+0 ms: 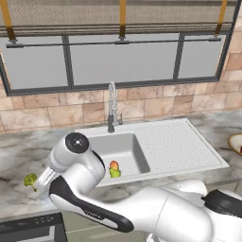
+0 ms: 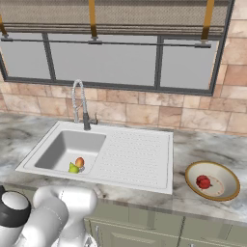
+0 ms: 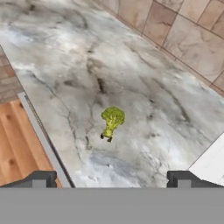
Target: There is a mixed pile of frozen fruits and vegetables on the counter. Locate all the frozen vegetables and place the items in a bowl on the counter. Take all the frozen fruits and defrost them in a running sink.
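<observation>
My hand (image 3: pixel 111 179) is released, fingers spread wide, nothing between them, hovering above the grey-and-white veined marble surface (image 3: pixel 144 87). Small green broccoli floret with pale stem (image 3: pixel 111 121) lies on that surface left of the sink, alone, lined up between my fingertips in the hand view. Round yellow-green fruit (image 2: pixel 73 168) and round orange-yellow fruit with red blush (image 2: pixel 79 162) sit touching in the white-grey rectangular sink basin (image 2: pixel 67 147), near its front wall. Small glossy red rounded piece (image 2: pixel 203 182) is inside the shallow tan bowl with brown rim (image 2: pixel 231 190), on the surface right of the drainboard.
</observation>
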